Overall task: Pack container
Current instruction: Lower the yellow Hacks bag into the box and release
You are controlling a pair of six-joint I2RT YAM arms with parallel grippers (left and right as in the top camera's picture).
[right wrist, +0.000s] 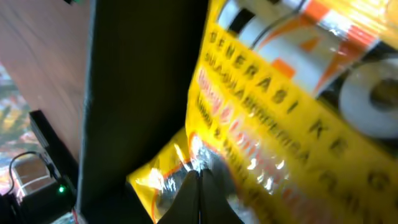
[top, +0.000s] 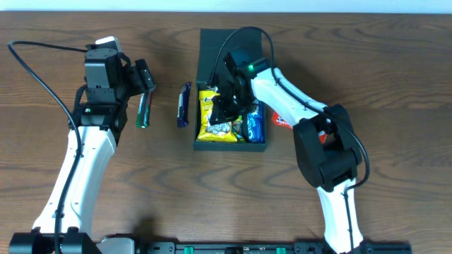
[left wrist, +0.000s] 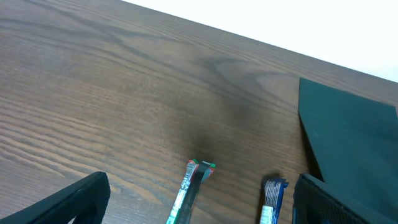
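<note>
The container (top: 212, 49), a dark box with its flap lid lying open at the back, sits mid-table. Inside it lie a yellow snack packet (top: 210, 125) and a blue packet (top: 255, 124). My right gripper (top: 227, 106) reaches down into the box; in the right wrist view its gripper (right wrist: 200, 177) is shut, tips pressed against the crinkled yellow packet (right wrist: 280, 106) beside the dark container wall (right wrist: 143, 93). My left gripper (top: 146, 79) hangs open above the table, over a green bar (left wrist: 186, 196), with a blue bar (left wrist: 272, 199) and the container's lid (left wrist: 348, 130) to the right.
The green bar (top: 143, 111) and blue bar (top: 183, 104) lie on the wood left of the box. A red-and-white packet (top: 280, 120) shows just right of the box, partly under the right arm.
</note>
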